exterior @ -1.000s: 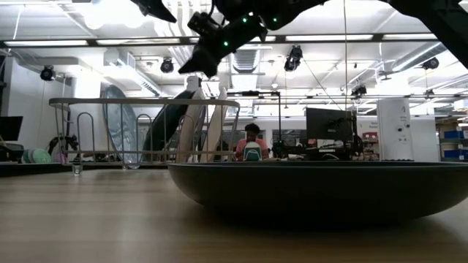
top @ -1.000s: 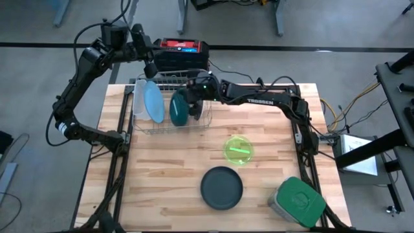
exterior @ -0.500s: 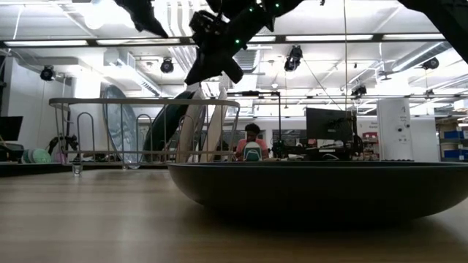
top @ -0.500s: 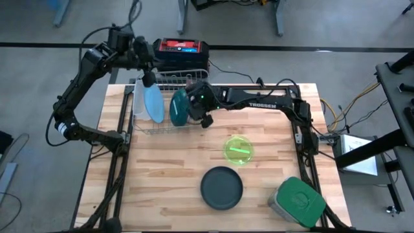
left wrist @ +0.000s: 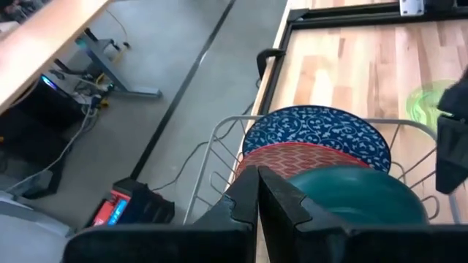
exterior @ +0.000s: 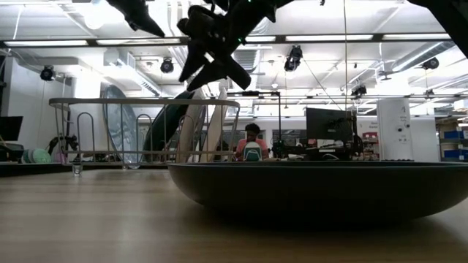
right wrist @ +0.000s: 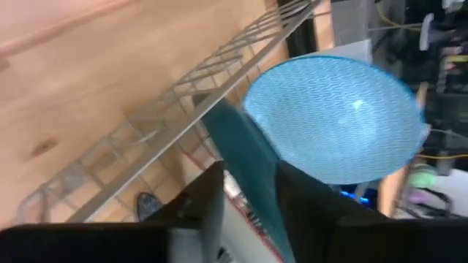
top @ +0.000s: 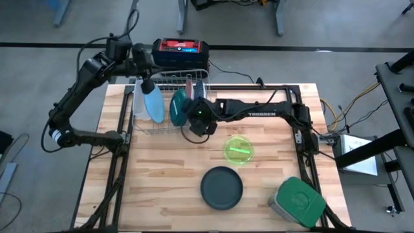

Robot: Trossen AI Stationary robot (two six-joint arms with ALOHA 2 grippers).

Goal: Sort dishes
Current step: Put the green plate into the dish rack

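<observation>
A wire rack (top: pixel 150 130) at the table's far left holds a whitish plastic container and dishes on edge: a light blue plate (top: pixel 154 105), a dark teal plate (top: pixel 178 109), a reddish plate (left wrist: pixel 296 155) and a blue patterned plate (left wrist: pixel 314 130). My right gripper (top: pixel 193 122) is open at the rack's near right side, with the teal plate's rim (right wrist: pixel 238 146) running between its fingers. My left gripper (top: pixel 147 84) is shut and holds nothing, above the light blue plate. A lime green bowl (top: pixel 238 149) and a dark grey plate (top: pixel 221 188) sit flat on the table. My right gripper stands astride the dark teal plate's rim (right wrist: pixel 252 183), one finger (right wrist: pixel 208 201) on each face, slanting down from the table's right. The plate stays on edge in the rack. Whether a finger touches it, I cannot tell.
A grey container with a green lid (top: pixel 297 200) stands at the near right corner. A black and red box (top: pixel 181 52) sits behind the rack, beyond the far edge. Bare wood lies at the near left of the table.
My right gripper has come from the rack's far side toward the near edge and down along the teal plate, rolling its wrist, and has opened. My left gripper has sunk toward the light blue plate, still shut. The dishes have not moved.
</observation>
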